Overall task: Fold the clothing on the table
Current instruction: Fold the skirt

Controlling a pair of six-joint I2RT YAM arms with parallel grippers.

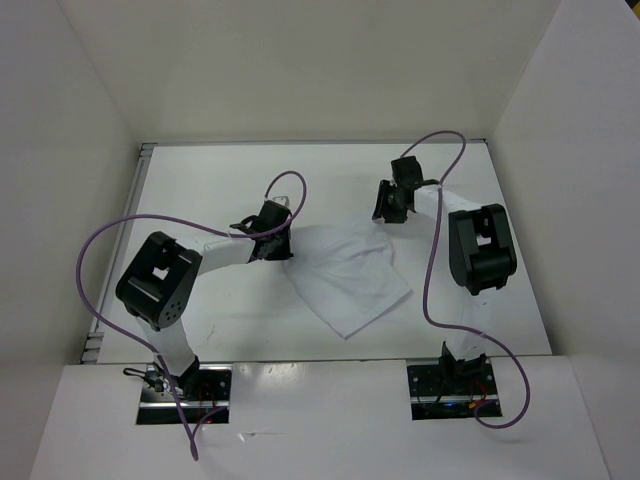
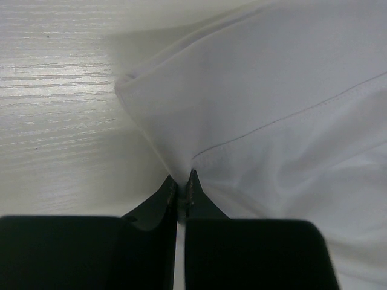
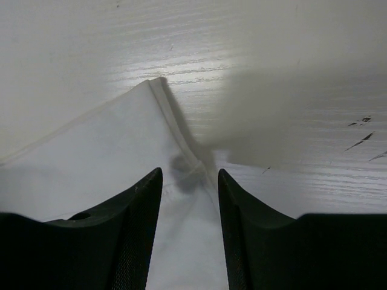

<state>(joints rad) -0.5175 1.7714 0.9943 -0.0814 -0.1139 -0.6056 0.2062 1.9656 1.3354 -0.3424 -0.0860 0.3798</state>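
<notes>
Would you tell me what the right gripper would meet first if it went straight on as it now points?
Probably the clothing: its hemmed corner lies right ahead of the open right gripper, with the table underneath, though depth is unclear.

We find the smooth white table (image 1: 230, 335) bare at its far-left corner and along the near edge between the two arm bases — a gripper could pass there. Its left, far and right edges are closed by upright white walls (image 1: 300, 70). The thin white fabric garment (image 1: 350, 280) lies low mid-table. The left arm (image 1: 165, 280) crosses the left half, the right arm (image 1: 478, 245) lines the right edge — loose purple cables (image 1: 95, 255) loop beside both.
</notes>
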